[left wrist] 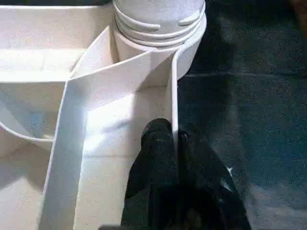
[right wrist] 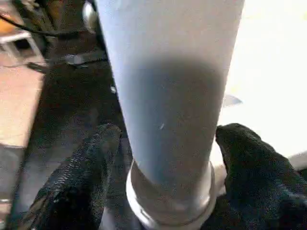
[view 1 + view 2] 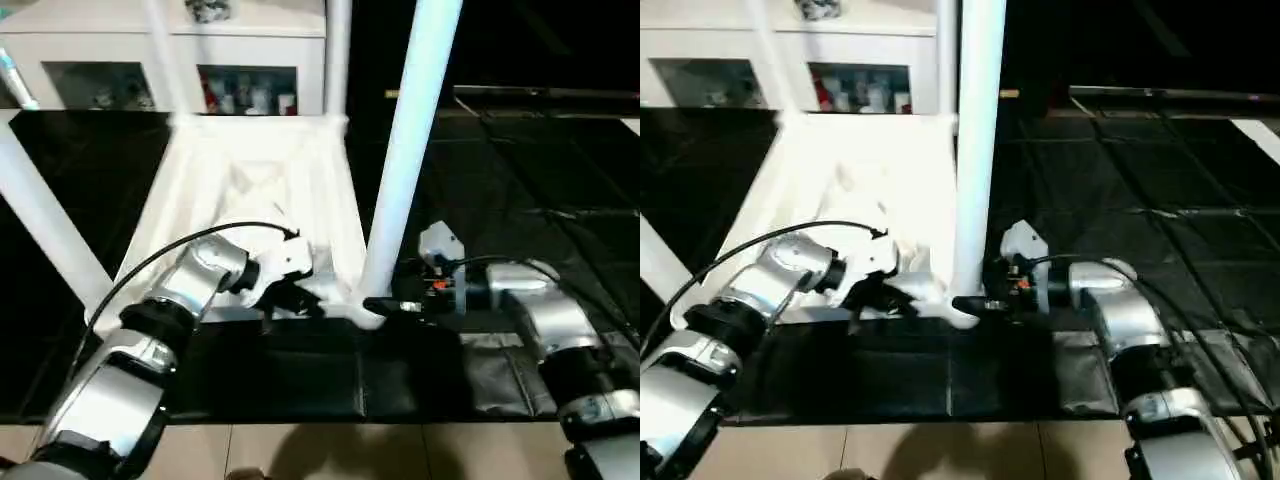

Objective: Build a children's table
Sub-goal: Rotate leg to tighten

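Your white plastic ribbed tabletop (image 3: pixel 250 180) lies inverted with four tapered white legs standing; the leg (image 3: pixel 405 150) at 5 o'clock looks not fully seated. Left gripper (image 1: pixel 175 143) jaws pinch a tabletop rib; right gripper (image 2: pixel 165 148) jaws stand spread around that leg.

Table top (image 3: pixel 250 170): white plastic, smooth, being lit to a soft sheen; ribs thin and matt. Leg (image 2: pixel 168 96): smooth white plastic, satin finish, ridged rings being shown at its base. Work table cover: black sheeting, slightly glossy, creased. Forearms (image 3: pixel 110 390): brushed silver metal. Right pincer fingers (image 2: pixel 81 177): black, grainy, matt. Cabinet (image 3: pixel 250 60): white, with glass doors.
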Tool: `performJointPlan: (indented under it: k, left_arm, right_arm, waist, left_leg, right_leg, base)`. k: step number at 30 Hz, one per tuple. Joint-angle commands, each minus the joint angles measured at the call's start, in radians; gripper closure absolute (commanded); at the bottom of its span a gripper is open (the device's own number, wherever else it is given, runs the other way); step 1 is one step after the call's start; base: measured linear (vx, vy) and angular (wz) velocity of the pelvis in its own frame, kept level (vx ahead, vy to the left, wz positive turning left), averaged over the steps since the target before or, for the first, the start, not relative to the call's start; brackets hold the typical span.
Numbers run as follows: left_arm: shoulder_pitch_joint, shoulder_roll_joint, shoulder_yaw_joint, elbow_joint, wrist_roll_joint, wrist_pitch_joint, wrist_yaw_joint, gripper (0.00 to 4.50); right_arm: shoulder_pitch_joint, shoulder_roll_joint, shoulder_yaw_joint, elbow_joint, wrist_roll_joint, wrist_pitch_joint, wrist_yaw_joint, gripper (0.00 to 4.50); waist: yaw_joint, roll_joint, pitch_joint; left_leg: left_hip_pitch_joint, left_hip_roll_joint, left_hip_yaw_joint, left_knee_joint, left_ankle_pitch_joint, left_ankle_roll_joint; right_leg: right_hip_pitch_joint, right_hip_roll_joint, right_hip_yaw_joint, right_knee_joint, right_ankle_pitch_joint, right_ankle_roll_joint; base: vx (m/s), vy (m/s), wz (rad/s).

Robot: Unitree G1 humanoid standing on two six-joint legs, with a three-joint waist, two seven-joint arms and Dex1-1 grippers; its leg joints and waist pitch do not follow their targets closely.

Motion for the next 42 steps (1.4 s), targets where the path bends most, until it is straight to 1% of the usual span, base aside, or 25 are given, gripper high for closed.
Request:
performJointPlan:
  k: [1,3,5,7,10,13,17,20,22,23,24,26,27,28,29,30,31,32,33,34,35,36,39,41,42]
  left_arm:
    - [-0.025,-0.006,-0.027,-0.043,0.007,-0.022,-0.058,4.50]
    - [-0.028,-0.004,-0.027,-0.037,0.009,-0.029,-0.060,4.50]
    - [-0.036,-0.004,-0.025,-0.019,0.013,-0.039,-0.054,4.50]
    - [-0.039,-0.004,-0.025,-0.012,0.014,-0.043,-0.052,4.50]
    - [-0.042,-0.005,-0.023,-0.003,0.013,-0.046,-0.054,4.50]
    - [-0.042,-0.005,-0.020,-0.002,0.012,-0.041,-0.055,4.50]
    - [-0.044,-0.010,-0.007,0.008,0.009,-0.025,-0.043,4.50]
    - [-0.046,-0.013,-0.003,0.010,0.008,-0.017,-0.036,4.50]
    - [-0.059,-0.042,0.024,0.015,-0.008,0.046,0.016,4.50]
    - [-0.066,-0.057,0.036,0.017,-0.015,0.070,0.047,4.50]
    - [-0.078,-0.085,0.057,0.020,-0.024,0.106,0.108,4.50]
    - [-0.086,-0.103,0.070,0.023,-0.028,0.126,0.147,4.50]
    - [-0.095,-0.122,0.082,0.028,-0.033,0.146,0.189,4.50]
    - [-0.112,-0.167,0.107,0.038,-0.044,0.189,0.272,4.50]
    - [-0.116,-0.183,0.113,0.040,-0.047,0.203,0.299,4.50]
    - [-0.124,-0.213,0.124,0.043,-0.051,0.229,0.347,4.50]
    - [-0.128,-0.242,0.132,0.043,-0.052,0.249,0.391,4.50]
    - [-0.130,-0.260,0.137,0.041,-0.051,0.260,0.417,4.50]
    - [-0.132,-0.278,0.142,0.041,-0.051,0.270,0.447,4.50]
    - [-0.133,-0.286,0.144,0.042,-0.050,0.273,0.463,4.50]
    - [-0.135,-0.315,0.147,0.041,-0.045,0.284,0.514,4.50]
    - [-0.135,-0.337,0.153,0.040,-0.043,0.292,0.554,4.50]
    - [-0.132,-0.353,0.157,0.032,-0.042,0.300,0.571,4.50]
    - [-0.130,-0.352,0.158,0.027,-0.039,0.302,0.569,4.50]
    - [-0.125,-0.346,0.159,0.017,-0.035,0.307,0.566,4.50]
  right_arm:
    - [-0.024,-0.006,0.007,-0.003,0.015,0.011,0.028,1.38]
    - [-0.027,-0.008,0.009,-0.006,0.024,0.026,0.058,1.66]
    - [-0.026,-0.014,0.016,-0.007,0.025,0.036,0.087,1.66]
    - [-0.025,-0.016,0.020,-0.009,0.025,0.038,0.098,1.97]
    - [-0.023,-0.022,0.026,-0.012,0.031,0.050,0.120,2.08]
    - [-0.023,-0.025,0.029,-0.015,0.038,0.059,0.130,2.36]
    - [-0.021,-0.025,0.027,-0.023,0.046,0.077,0.137,2.45]
    - [-0.019,-0.023,0.025,-0.025,0.048,0.080,0.132,2.46]
    - [-0.002,0.004,0.013,-0.044,0.045,0.112,0.048,2.47]
    - [0.005,0.022,0.008,-0.047,0.034,0.112,-0.005,2.47]
    - [0.013,0.059,-0.005,-0.049,0.020,0.126,-0.102,2.47]
    - [0.018,0.081,-0.010,-0.050,0.010,0.139,-0.160,2.48]
    - [0.021,0.102,-0.011,-0.048,-0.005,0.148,-0.216,2.49]
    - [0.023,0.151,-0.011,-0.040,-0.041,0.163,-0.335,2.49]
    - [0.020,0.168,-0.013,-0.034,-0.051,0.171,-0.378,2.49]
    - [0.011,0.203,-0.019,-0.020,-0.070,0.190,-0.463,2.50]
    - [-0.002,0.231,-0.021,-0.005,-0.087,0.198,-0.528,2.51]
    - [-0.011,0.247,-0.022,0.004,-0.097,0.201,-0.565,2.52]
    - [-0.021,0.264,-0.025,0.016,-0.106,0.204,-0.608,2.54]
    - [-0.026,0.271,-0.028,0.021,-0.110,0.205,-0.630,2.54]
    - [-0.046,0.300,-0.040,0.039,-0.120,0.212,-0.705,2.54]
    - [-0.065,0.321,-0.050,0.057,-0.124,0.217,-0.753,2.54]
    - [-0.078,0.332,-0.046,0.059,-0.125,0.200,-0.745,2.54]
    - [-0.074,0.335,-0.049,0.050,-0.123,0.192,-0.735,2.01]
    - [-0.068,0.338,-0.051,0.037,-0.123,0.194,-0.725,1.87]
  waist:
    - [-0.006,-0.005,-0.072]
    - [-0.005,-0.008,-0.072]
    - [-0.005,-0.009,-0.073]
    - [-0.004,-0.008,-0.073]
    - [-0.004,-0.010,-0.073]
    - [-0.003,-0.011,-0.073]
    - [-0.003,-0.009,-0.073]
    - [-0.004,-0.011,-0.073]
    - [-0.004,-0.008,-0.072]
    - [-0.005,-0.008,-0.072]
    - [-0.007,-0.010,-0.071]
    - [-0.008,-0.011,-0.070]
    - [-0.015,-0.013,-0.069]
    - [-0.017,-0.011,-0.070]
    - [-0.029,-0.015,-0.069]
    - [-0.038,-0.013,-0.069]
    - [-0.045,-0.015,-0.070]
    - [-0.049,-0.013,-0.069]
    - [-0.055,-0.013,-0.070]
    - [-0.055,-0.014,-0.070]
    - [-0.055,-0.008,-0.070]
    - [-0.057,-0.010,-0.070]
    - [-0.057,-0.008,-0.071]
    - [-0.057,-0.009,-0.071]
    - [-0.056,-0.015,-0.070]
  left_leg:
    - [0.004,0.032,-0.001,-0.061,-0.137,0.072]
    - [0.003,0.031,-0.001,-0.061,-0.136,0.069]
    - [0.002,0.030,-0.001,-0.060,-0.130,0.069]
    - [0.002,0.031,-0.002,-0.060,-0.119,0.071]
    - [0.002,0.030,-0.001,-0.060,-0.116,0.072]
    - [0.001,0.030,-0.001,-0.060,-0.118,0.071]
    - [0.002,0.030,-0.001,-0.060,-0.118,0.069]
    - [0.002,0.030,-0.001,-0.060,-0.118,0.069]
    - [0.002,0.029,-0.002,-0.060,-0.115,0.064]
    - [0.002,0.030,-0.001,-0.060,-0.115,0.063]
    - [0.003,0.028,-0.003,-0.062,-0.120,0.048]
    - [0.002,0.025,-0.004,-0.062,-0.131,0.043]
    - [-0.004,0.021,-0.003,-0.062,-0.122,0.039]
    - [-0.002,0.022,-0.005,-0.063,-0.124,0.032]
    - [-0.004,0.020,-0.006,-0.064,-0.121,0.022]
    - [-0.003,0.017,-0.005,-0.063,-0.120,0.019]
    - [-0.004,0.015,-0.004,-0.062,-0.114,0.021]
    - [-0.004,0.015,-0.004,-0.063,-0.110,0.021]
    - [-0.002,0.013,-0.003,-0.061,-0.108,0.032]
    - [-0.002,0.011,-0.002,-0.060,-0.108,0.040]
    - [-0.002,0.013,-0.002,-0.060,-0.106,0.040]
    - [-0.003,0.013,-0.002,-0.061,-0.102,0.042]
    - [0.000,0.014,-0.002,-0.061,-0.111,0.056]
    - [-0.002,0.014,-0.002,-0.061,-0.106,0.065]
    - [-0.002,0.015,-0.002,-0.062,-0.104,0.070]
  right_leg:
    - [0.062,-0.076,0.056,-0.068,-0.174,-0.215]
    - [0.064,-0.076,0.056,-0.068,-0.176,-0.212]
    - [0.064,-0.076,0.055,-0.067,-0.179,-0.208]
    - [0.063,-0.076,0.056,-0.066,-0.168,-0.209]
    - [0.063,-0.075,0.056,-0.066,-0.170,-0.208]
    - [0.064,-0.076,0.055,-0.068,-0.182,-0.203]
    - [0.063,-0.076,0.055,-0.068,-0.191,-0.200]
    - [0.063,-0.075,0.054,-0.068,-0.184,-0.202]
    - [0.064,-0.074,0.055,-0.068,-0.186,-0.201]
    - [0.063,-0.075,0.055,-0.069,-0.188,-0.201]
    - [0.062,-0.076,0.055,-0.070,-0.209,-0.192]
    - [0.064,-0.077,0.053,-0.075,-0.240,-0.181]
    - [0.068,-0.074,0.053,-0.076,-0.252,-0.168]
    - [0.065,-0.075,0.052,-0.076,-0.259,-0.166]
    - [0.067,-0.075,0.051,-0.077,-0.270,-0.160]
    - [0.066,-0.075,0.051,-0.082,-0.282,-0.156]
    - [0.068,-0.073,0.052,-0.081,-0.280,-0.156]
    - [0.065,-0.073,0.052,-0.082,-0.275,-0.160]
    - [0.066,-0.071,0.051,-0.084,-0.270,-0.164]
    - [0.067,-0.070,0.051,-0.086,-0.267,-0.164]
    - [0.066,-0.071,0.053,-0.084,-0.257,-0.167]
    - [0.067,-0.070,0.052,-0.084,-0.247,-0.172]
    - [0.067,-0.069,0.053,-0.085,-0.225,-0.178]
    - [0.069,-0.068,0.054,-0.081,-0.198,-0.182]
    - [0.070,-0.070,0.054,-0.079,-0.195,-0.184]
  base:
    - [0.000,0.000,0.00]
    - [0.000,0.000,0.00]
    - [0.000,0.000,0.00]
    - [0.000,0.000,0.00]
    - [0.000,0.000,0.00]
    - [0.000,0.000,0.00]
    - [0.000,0.000,0.00]
    - [0.000,0.000,0.00]
    - [0.000,0.000,0.00]
    - [0.000,0.000,0.00]
    - [0.000,0.000,0.00]
    - [0.000,0.000,0.00]
    - [0.000,0.000,0.00]
    - [0.000,0.000,0.00]
    - [0.000,0.000,0.00]
    - [0.000,0.000,0.00]
    - [0.000,0.000,0.00]
    - [0.000,0.000,0.00]
    - [0.000,0.000,0.00]
    - [0.000,0.000,0.00]
    - [0.000,0.000,0.00]
    - [0.000,0.000,0.00]
    - [0.000,0.000,0.00]
    - [0.000,0.000,0.00]
    - [0.000,0.000,0.00]
